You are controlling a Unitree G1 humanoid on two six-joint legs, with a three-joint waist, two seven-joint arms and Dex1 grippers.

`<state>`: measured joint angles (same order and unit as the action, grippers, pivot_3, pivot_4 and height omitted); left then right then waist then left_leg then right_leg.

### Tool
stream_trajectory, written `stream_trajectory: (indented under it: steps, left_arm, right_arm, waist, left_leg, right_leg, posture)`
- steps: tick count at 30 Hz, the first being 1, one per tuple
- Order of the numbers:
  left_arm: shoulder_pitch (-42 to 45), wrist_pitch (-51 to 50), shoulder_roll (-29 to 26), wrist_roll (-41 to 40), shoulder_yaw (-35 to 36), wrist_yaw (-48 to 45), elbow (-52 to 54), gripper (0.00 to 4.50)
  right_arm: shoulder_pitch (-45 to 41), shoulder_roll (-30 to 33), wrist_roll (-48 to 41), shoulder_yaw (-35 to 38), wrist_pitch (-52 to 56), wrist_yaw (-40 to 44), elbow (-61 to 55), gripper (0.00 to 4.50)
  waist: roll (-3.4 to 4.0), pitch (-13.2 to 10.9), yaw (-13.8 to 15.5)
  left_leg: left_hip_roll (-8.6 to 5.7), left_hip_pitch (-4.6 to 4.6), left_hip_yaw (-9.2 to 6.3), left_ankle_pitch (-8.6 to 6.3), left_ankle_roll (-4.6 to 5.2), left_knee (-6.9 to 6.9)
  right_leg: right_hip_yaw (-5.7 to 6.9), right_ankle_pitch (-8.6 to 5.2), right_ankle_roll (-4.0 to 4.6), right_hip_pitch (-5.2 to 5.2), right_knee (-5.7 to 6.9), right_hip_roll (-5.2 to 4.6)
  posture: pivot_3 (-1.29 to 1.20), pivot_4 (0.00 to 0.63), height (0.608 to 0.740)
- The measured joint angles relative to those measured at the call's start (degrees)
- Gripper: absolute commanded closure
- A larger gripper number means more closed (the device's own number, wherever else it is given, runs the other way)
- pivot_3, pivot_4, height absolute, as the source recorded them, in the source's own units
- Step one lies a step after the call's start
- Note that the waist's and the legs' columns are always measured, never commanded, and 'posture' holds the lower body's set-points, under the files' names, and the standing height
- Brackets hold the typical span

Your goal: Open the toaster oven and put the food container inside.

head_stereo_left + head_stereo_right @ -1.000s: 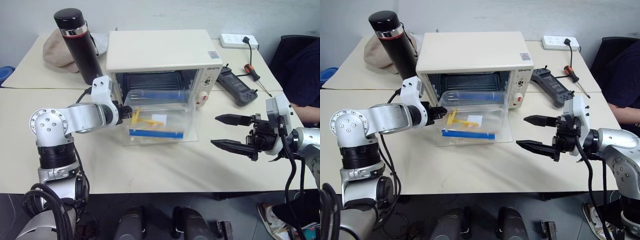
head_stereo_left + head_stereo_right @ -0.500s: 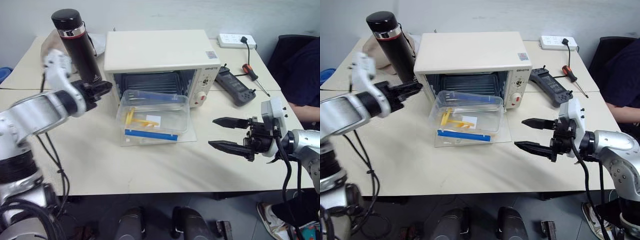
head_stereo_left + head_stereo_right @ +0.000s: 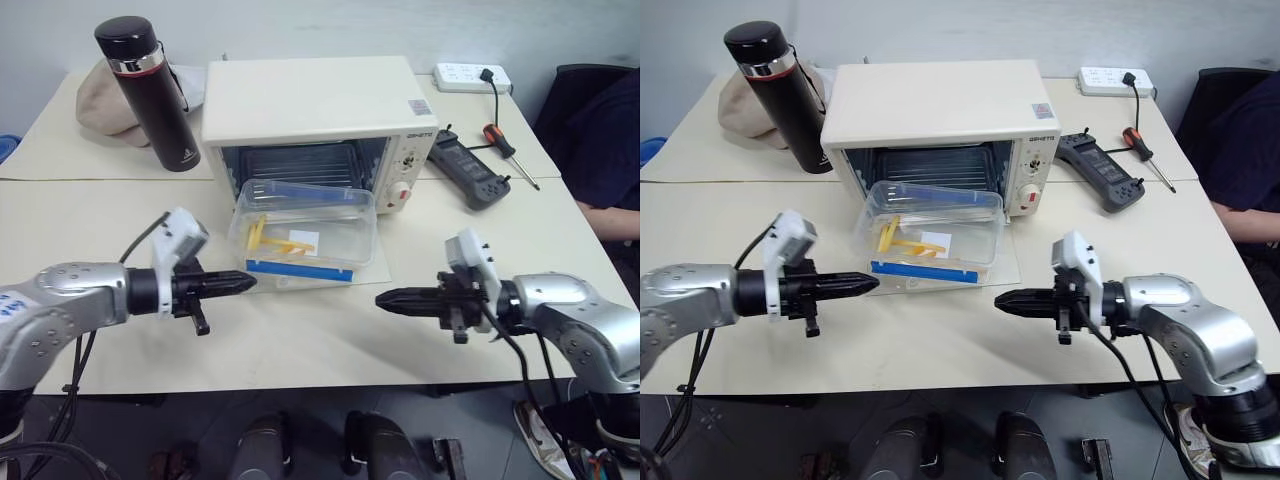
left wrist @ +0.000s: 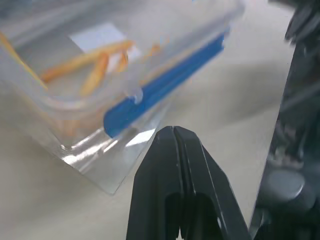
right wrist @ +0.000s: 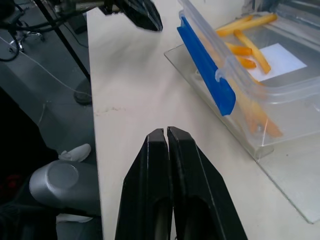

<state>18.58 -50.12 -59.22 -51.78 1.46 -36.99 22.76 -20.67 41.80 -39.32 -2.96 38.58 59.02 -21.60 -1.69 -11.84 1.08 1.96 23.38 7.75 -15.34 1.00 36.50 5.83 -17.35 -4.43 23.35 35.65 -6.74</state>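
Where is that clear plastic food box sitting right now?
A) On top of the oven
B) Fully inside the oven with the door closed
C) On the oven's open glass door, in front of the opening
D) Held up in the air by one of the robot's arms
C: the food box rests on the lowered glass door in front of the oven, its racks visible behind, and both arms are clear of it.

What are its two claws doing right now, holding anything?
Left gripper: shut, holding nothing, near the food container.
Right gripper: shut, holding nothing.
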Motion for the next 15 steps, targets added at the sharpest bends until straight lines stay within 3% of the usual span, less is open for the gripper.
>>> stream_trajectory:
  steps: [7, 15]
  left_arm:
    - [7.14, 3.95, 13.86, 10.71, -6.55, 1.69, -6.50, 4.50]
    - [14.87, 3.51, 23.28, 18.62, -5.70, 10.73, -15.03, 4.50]
  right_arm:
    - [-8.74, -15.11, 10.39, -5.52, -2.85, -14.11, 10.06, 4.45]
    - [-17.69, -23.72, 17.82, -4.48, -8.98, -23.62, 24.43, 4.45]
  waist:
    - [0.00, 0.00, -0.61]
    - [0.00, 0.00, -1.21]
  left_leg:
    - [0.14, 0.46, 0.03, 0.28, 0.48, 0.62]
    - [0.04, 0.70, -0.09, 0.38, 0.64, 0.82]
  right_leg:
    - [0.11, 0.01, -0.02, 0.31, 0.39, 0.13]
    - [0.19, 0.06, -0.11, 0.40, 0.81, 0.23]
  posture:
    - [0.00, 0.150, 0.740]
    - [0.00, 0.150, 0.740]
